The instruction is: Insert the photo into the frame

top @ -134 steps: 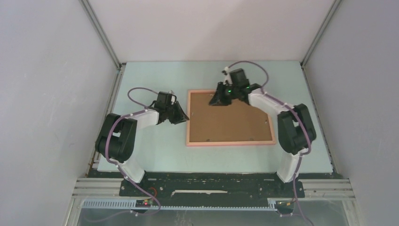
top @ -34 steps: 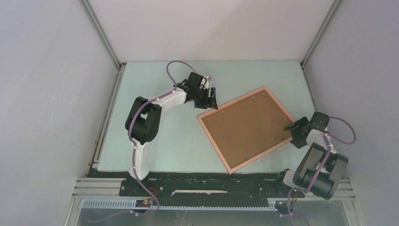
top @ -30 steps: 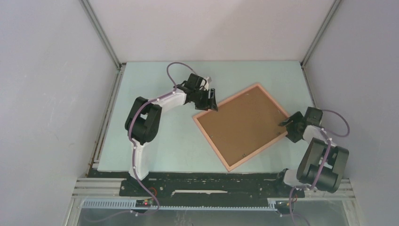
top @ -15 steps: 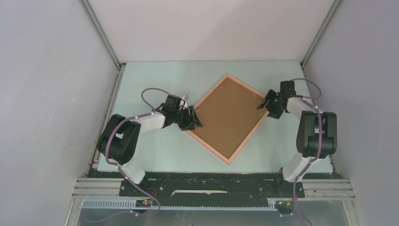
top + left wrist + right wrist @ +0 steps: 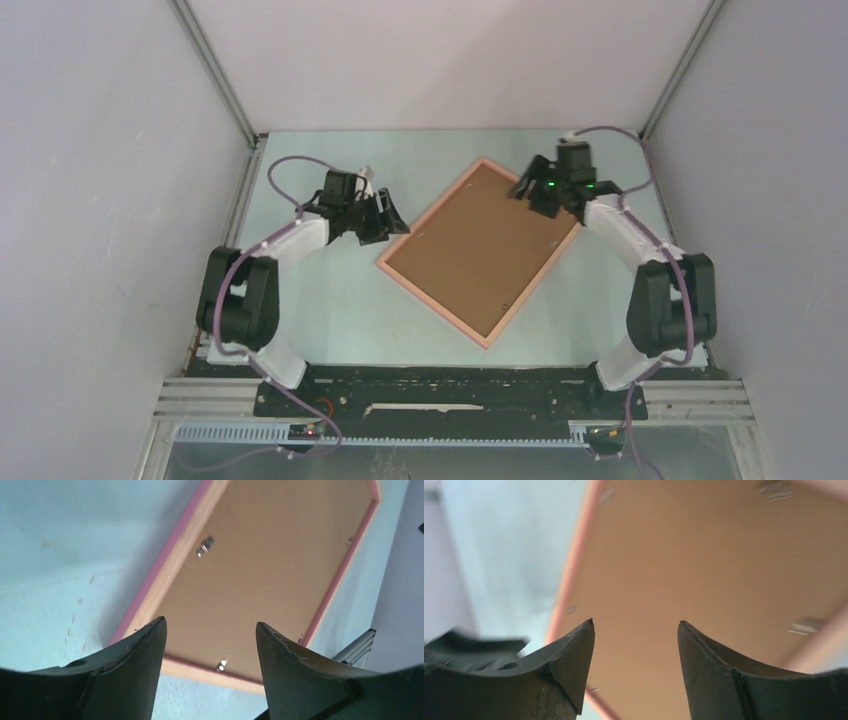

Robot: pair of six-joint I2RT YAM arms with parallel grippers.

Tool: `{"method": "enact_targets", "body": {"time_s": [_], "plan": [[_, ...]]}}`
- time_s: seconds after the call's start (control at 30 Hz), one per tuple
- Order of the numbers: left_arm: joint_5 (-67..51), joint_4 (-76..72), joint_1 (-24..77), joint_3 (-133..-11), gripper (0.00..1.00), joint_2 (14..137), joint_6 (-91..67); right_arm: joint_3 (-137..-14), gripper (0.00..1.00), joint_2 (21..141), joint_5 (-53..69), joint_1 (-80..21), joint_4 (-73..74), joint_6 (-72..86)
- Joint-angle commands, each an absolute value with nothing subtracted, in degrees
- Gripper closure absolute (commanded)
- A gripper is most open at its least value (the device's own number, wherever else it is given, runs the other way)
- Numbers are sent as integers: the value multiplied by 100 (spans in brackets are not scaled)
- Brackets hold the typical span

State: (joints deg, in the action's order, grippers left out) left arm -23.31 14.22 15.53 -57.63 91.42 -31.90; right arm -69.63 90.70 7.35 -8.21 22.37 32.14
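Here the frame [image 5: 432, 305] lies back-up and askew on the pale green table [image 5: 330, 300], its brown backing board [image 5: 480, 250] held in by small metal clips [image 5: 205, 545]. The left gripper [image 5: 385, 222] sits just beside its far-left edge and the right gripper [image 5: 532, 197] over its far-right edge. Both have their jaws apart and grip nothing.

I'm standing in what looks like a robotics lab test cell. A flat pale green tabletop [image 5: 330, 300] is boxed in by plain grey-white wall panels [image 5: 100, 200] and bare aluminium corner struts [image 5: 215, 75]. A black-and-white left robot arm [image 5: 290, 240] and matching right robot arm [image 5: 620, 225], trailing thin purple cables [image 5: 290, 161], are bolted to a black metal base plate [image 5: 450, 385] on slotted aluminium rails [image 5: 200, 398].
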Motion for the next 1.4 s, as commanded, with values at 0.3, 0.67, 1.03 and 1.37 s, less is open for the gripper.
{"method": "enact_targets", "body": {"time_s": [0.3, 0.67, 1.03, 1.37], "plan": [[-2081, 1845, 1533, -6749, 46, 10645, -2557, -7507, 60, 11547, 2545, -2697, -713, 6025], [-2031, 1971, 1531, -6732, 65, 10714, -2510, -7783, 82, 12485, 2367, -2918, -763, 6227], [-2259, 1910, 1538, -6779, 67, 10736, -2606, -8304, 88, 13097, 2300, -3131, -791, 6607], [-2397, 1833, 1573, -6698, 69, 10730, -2690, -8619, 89, 13019, 2378, -3168, -758, 6370]]}}
